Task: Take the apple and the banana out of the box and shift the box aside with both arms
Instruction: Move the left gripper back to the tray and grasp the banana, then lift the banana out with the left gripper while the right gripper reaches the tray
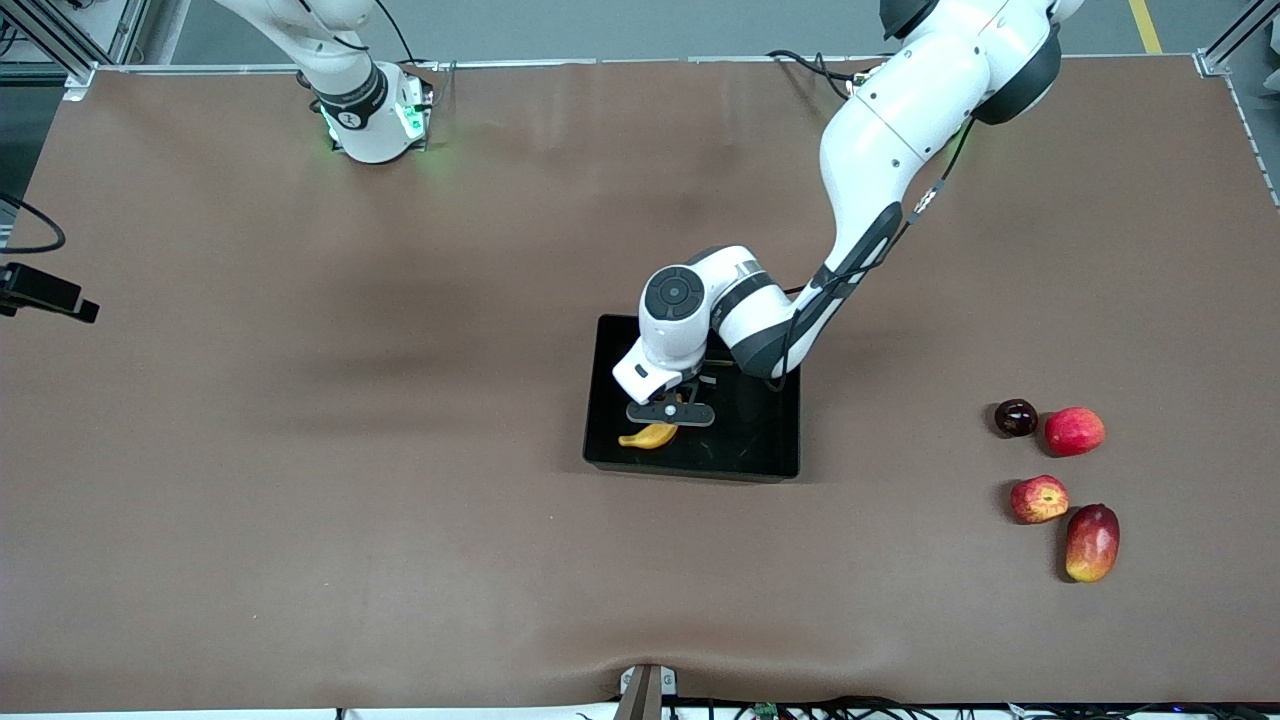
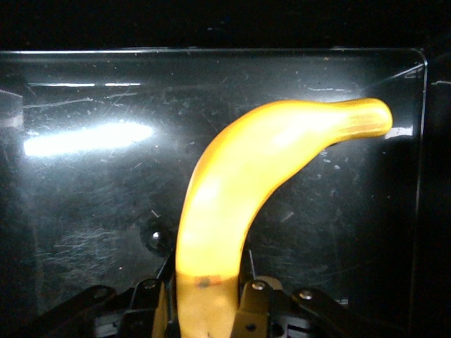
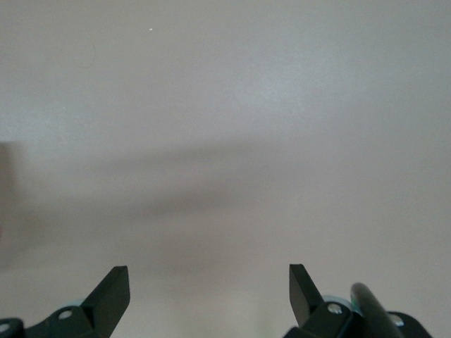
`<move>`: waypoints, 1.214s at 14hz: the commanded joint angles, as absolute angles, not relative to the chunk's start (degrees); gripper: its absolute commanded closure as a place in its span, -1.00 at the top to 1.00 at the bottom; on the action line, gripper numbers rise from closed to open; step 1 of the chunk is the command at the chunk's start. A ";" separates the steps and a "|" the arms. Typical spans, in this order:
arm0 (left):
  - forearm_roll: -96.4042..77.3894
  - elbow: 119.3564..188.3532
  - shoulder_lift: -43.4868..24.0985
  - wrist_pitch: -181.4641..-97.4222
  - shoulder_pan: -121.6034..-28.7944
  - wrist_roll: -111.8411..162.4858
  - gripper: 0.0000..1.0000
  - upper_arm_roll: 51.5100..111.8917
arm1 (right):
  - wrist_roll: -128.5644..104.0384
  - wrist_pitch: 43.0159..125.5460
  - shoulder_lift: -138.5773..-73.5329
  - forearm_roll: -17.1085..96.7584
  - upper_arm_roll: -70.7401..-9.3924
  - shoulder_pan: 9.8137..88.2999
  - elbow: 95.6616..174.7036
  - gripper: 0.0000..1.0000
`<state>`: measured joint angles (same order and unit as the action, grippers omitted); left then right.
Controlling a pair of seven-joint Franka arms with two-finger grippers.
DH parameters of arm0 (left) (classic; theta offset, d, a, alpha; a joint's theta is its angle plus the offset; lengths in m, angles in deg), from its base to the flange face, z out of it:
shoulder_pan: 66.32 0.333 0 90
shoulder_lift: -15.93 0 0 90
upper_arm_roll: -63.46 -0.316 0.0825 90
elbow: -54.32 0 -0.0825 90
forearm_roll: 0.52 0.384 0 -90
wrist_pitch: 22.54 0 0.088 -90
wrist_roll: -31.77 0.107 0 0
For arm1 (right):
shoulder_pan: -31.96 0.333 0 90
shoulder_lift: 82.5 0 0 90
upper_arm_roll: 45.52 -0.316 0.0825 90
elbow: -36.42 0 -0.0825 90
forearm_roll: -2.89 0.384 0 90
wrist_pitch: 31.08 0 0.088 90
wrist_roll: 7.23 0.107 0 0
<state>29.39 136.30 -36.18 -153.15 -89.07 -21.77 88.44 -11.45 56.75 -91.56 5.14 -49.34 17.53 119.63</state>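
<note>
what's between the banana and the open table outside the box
Only the box's own low wall. The left hand is shut on the banana, which lies inside the box by the wall nearest the front camera. Nothing else visible is in the box. The apple already lies outside, toward the left arm's end.

A wide table with a brown cover fills nearly all the space, with soft wrinkles and faint shadows on the cloth. Metal frame posts stand at its corners, a grey floor with one yellow line shows past the edge, and cables lie along the near edge.
</note>
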 commanded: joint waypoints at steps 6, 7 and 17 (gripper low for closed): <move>29.98 134.74 -30.58 -151.32 -87.95 -22.10 -1.00 87.98 | -17.96 56.20 -94.18 6.67 -50.17 16.92 119.66 1.00; 30.16 134.74 -29.00 -149.22 -87.16 -22.02 -1.00 87.98 | -17.78 56.03 -94.45 6.58 -50.26 18.23 119.48 1.00; 22.07 136.75 -20.81 -135.67 -65.30 4.41 -1.00 89.30 | -17.43 62.61 -99.37 13.44 -50.17 30.45 119.66 1.00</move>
<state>23.09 134.04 -21.78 -137.35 -68.89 0.17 88.66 -17.51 61.92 -98.81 12.94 -50.45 28.08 120.15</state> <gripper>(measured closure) 0.652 0.000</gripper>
